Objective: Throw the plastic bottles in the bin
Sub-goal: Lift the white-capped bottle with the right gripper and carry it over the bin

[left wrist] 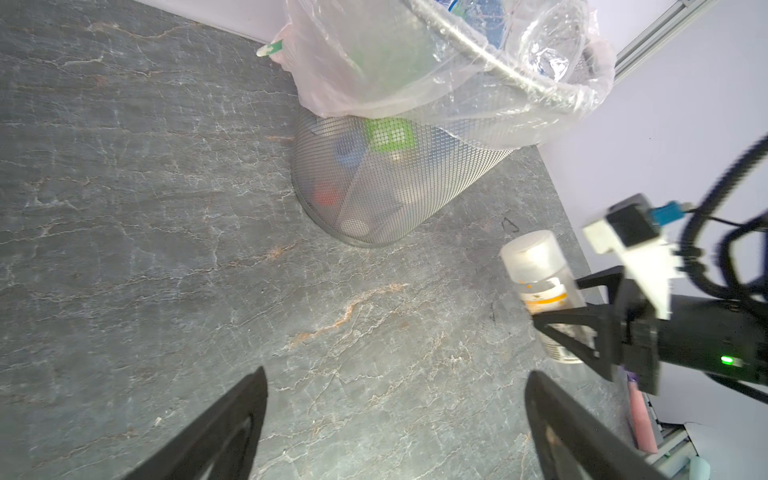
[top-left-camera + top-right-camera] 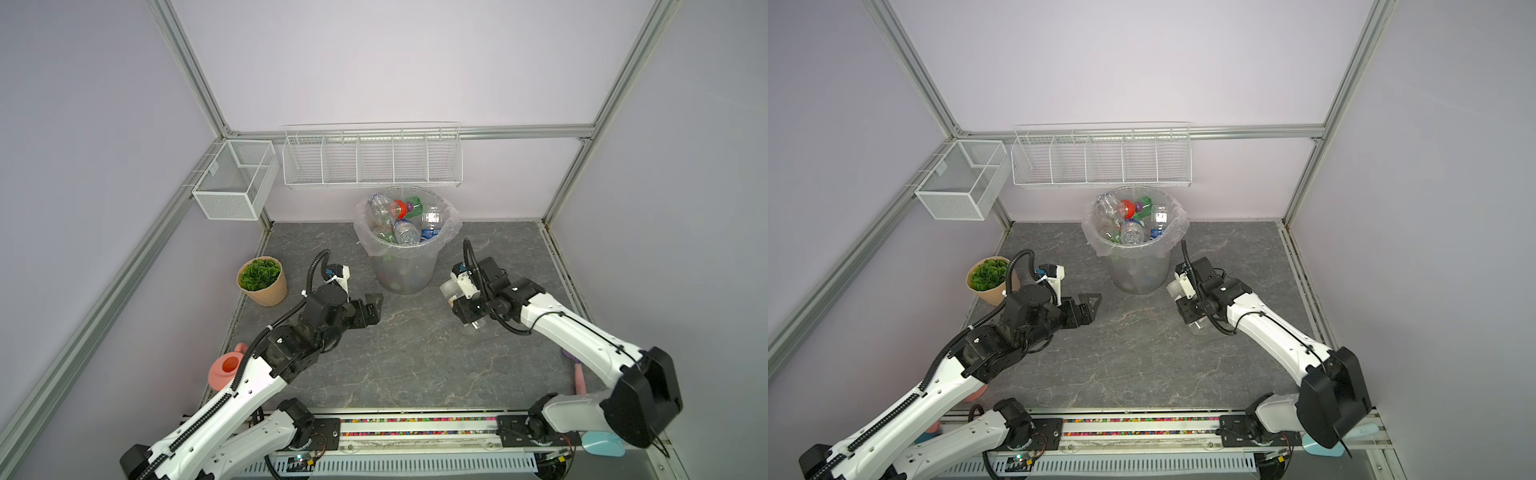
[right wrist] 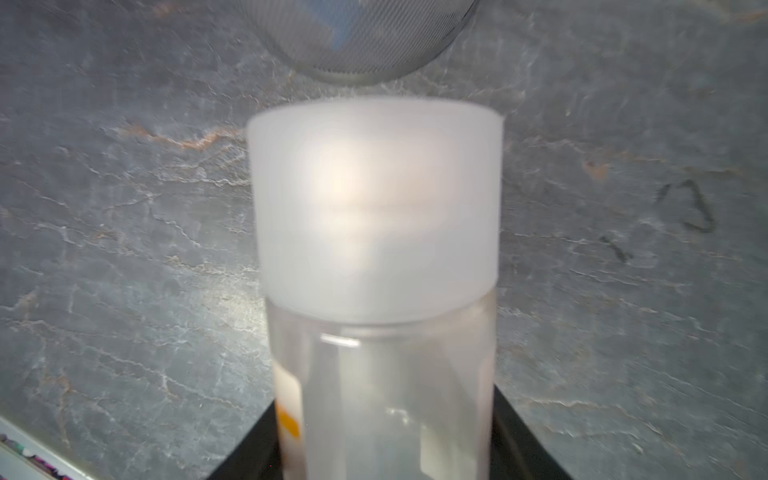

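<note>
Bin (image 2: 407, 270): round and grey, wider at the top than at the bottom. The left wrist view shows its wall is fine wire mesh with tiny square holes.
Bag (image 2: 365, 237): thin, clear and crinkly. It lines the bin and folds over its rim.
Bottles in the bin (image 2: 405, 230): a heap of clear, squashed plastic ones fills it close to the rim. They have red, green and blue bits on them.
Held bottle (image 1: 540, 286): a smooth, clear tube shape with a wide, cloudy white cap and an orange stripe on its label. It is near the bottom of the bin, on its right side in both top views. The cap end points at the bin.
Right gripper (image 1: 557, 303): its two black fingers pinch the held bottle around its middle.
Left gripper (image 2: 376, 306): it is near the bin on the other side. Its black, pointy fingers are spread wide with nothing between them.
Table (image 2: 415, 353): flat and grey like stone, with pale, crack-like lines.
Plant pot (image 2: 266, 286): tan and round, with frilly green leaves. It is further out than the left gripper.
</note>
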Action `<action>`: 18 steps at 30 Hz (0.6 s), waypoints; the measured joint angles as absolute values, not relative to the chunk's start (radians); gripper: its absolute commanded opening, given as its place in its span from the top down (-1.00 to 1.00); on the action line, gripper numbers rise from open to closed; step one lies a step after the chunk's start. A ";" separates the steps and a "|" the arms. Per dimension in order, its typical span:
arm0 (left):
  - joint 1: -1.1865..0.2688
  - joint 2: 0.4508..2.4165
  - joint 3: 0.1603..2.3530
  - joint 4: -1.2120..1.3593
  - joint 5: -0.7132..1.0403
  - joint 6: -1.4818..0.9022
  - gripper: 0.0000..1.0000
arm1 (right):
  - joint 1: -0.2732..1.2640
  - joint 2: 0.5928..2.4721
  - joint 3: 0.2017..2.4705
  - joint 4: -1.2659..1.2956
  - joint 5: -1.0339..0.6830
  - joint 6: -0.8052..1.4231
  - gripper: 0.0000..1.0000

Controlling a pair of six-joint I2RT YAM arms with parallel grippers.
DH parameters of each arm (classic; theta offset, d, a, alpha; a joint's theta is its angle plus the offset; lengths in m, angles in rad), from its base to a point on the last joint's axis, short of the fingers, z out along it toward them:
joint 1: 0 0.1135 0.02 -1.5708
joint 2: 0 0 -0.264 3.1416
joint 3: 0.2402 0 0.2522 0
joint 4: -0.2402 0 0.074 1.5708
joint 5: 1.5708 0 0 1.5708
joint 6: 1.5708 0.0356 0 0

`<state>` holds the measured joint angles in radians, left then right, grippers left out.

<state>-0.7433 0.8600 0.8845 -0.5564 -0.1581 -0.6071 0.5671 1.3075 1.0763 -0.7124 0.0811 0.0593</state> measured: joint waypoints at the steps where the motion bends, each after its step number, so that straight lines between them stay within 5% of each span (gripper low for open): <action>1: -0.741 0.857 0.887 -0.558 -0.161 -0.604 -0.92 | 0.566 1.282 1.098 -0.736 0.087 0.059 0.26; 18: -0.735 0.785 0.894 -0.598 -0.202 -0.596 -0.93 | 0.565 1.303 1.906 -0.743 0.028 0.030 0.25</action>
